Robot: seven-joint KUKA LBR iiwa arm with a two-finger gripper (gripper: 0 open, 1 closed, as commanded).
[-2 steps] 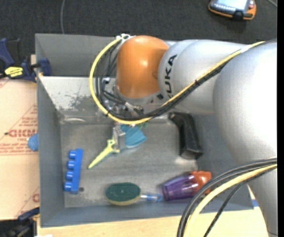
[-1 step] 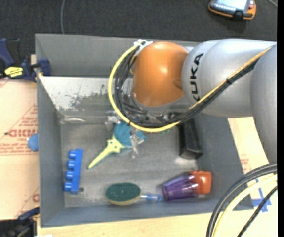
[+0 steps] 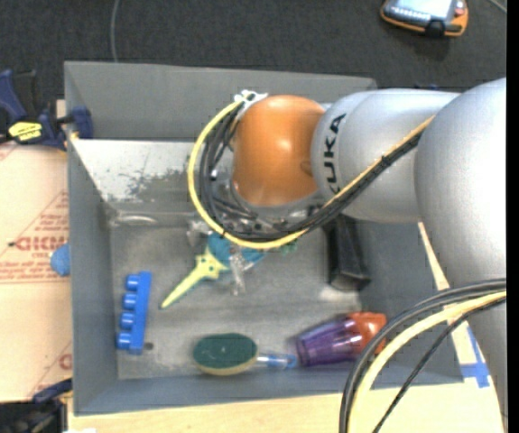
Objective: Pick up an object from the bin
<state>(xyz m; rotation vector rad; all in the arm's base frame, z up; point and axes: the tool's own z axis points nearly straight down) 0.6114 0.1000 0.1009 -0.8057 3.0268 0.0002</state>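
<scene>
While the grey bin (image 3: 88,242) takes up most of the frame, the arm (image 3: 394,161) comes in from the right and its orange cover (image 3: 273,152) hangs over the bin's middle. A purple bottle (image 3: 331,339) lies at the lower right and a blue ridged piece (image 3: 134,312) at the lower left, both well apart from the gripper. In the middle lies a yellow pointed toy (image 3: 191,280). The gripper (image 3: 216,258) stands low with its fingers apart, one on each side of the toy's thick end, gripping nothing yet. I judge that the grasp step is in hand; next it must close firmly and lift straight up.

Even overhead light, sheen on orange cover (image 3: 275,152) and silver arm (image 3: 394,165), soft shadow across bin (image 3: 273,312) floor
</scene>
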